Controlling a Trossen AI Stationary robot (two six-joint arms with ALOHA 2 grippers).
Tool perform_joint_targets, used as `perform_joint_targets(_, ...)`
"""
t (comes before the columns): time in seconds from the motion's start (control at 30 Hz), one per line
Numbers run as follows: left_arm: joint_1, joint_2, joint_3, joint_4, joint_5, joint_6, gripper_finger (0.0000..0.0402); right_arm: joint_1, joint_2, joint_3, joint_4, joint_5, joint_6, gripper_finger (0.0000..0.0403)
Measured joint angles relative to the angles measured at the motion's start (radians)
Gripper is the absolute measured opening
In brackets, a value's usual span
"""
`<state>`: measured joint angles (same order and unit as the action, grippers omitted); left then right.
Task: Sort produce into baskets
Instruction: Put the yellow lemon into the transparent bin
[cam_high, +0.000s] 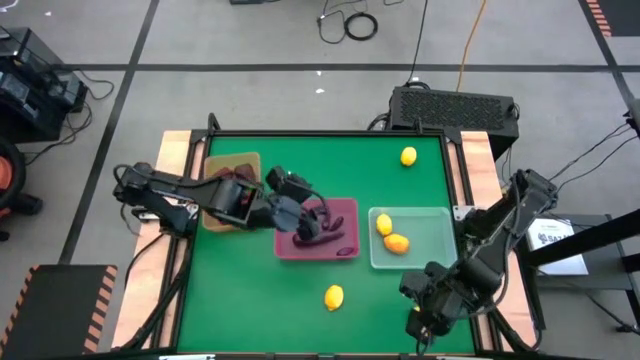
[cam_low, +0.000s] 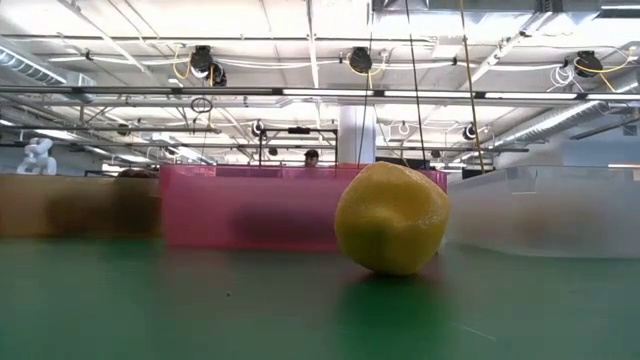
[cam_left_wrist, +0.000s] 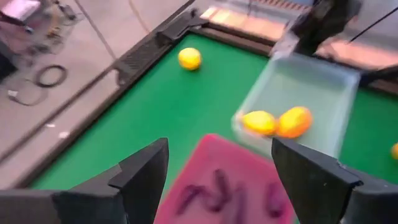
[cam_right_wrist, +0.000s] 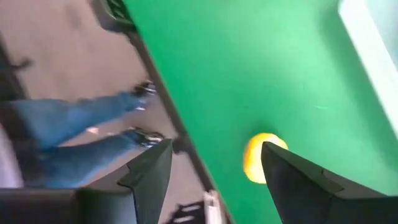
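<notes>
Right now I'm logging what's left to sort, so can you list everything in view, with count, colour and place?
Lemons loose on the table: three, yellow; one near the far right corner, one near the front edge, one under the right gripper.
Lemons in the clear tray: two, yellow-orange, side by side.
Eggplant pieces: a few, dark purple, in the pink tray; exact count unclear.
Clear tray: one, pale translucent, right of centre.
Pink tray: one, pink-red, centre.
Tan tray: one, yellowish, far left, holding dark pieces I cannot identify, partly hidden by the left arm.
Table: one, green.
Person: jeans and shoes on the floor beside the table.
Left gripper: open, over the pink tray.
Right gripper: open, at the front right edge.
</notes>
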<state>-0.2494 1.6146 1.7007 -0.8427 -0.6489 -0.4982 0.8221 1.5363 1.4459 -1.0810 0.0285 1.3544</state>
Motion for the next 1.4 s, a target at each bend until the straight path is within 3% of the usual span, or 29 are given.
perform_joint_targets(0.3, -0.113, 0.049, -0.024, 0.152, -0.006, -0.231, 0.0292, 0.068, 0.019, -0.104, -0.012, 0.074, -0.019, 0.0241)
perform_joint_targets(0.5, -0.161, 0.077, -0.023, 0.244, -0.008, -0.306, 0.0292, 0.085, 0.02, -0.239, 0.007, 0.068, 0.039, 0.0276)
perform_joint_targets(0.67, -0.165, 0.075, -0.022, 0.254, -0.027, -0.276, 0.0292, 0.083, 0.02, -0.354, 0.065, -0.014, 0.164, 0.0318)
perform_joint_targets(0.87, -0.165, 0.075, -0.022, 0.259, -0.004, -0.184, 0.0292, 0.082, 0.02, -0.457, 0.29, -0.029, 0.324, 0.0352)
perform_joint_targets(1.17, -0.167, 0.075, -0.022, 0.205, 0.045, -0.089, 0.0292, 0.096, 0.025, -0.505, 0.425, -0.031, 0.485, 0.0359)
perform_joint_targets(1.4, -0.167, 0.075, -0.022, 0.117, 0.046, -0.087, 0.0292, 0.133, 0.109, -0.505, 0.466, -0.085, 0.554, 0.0359)
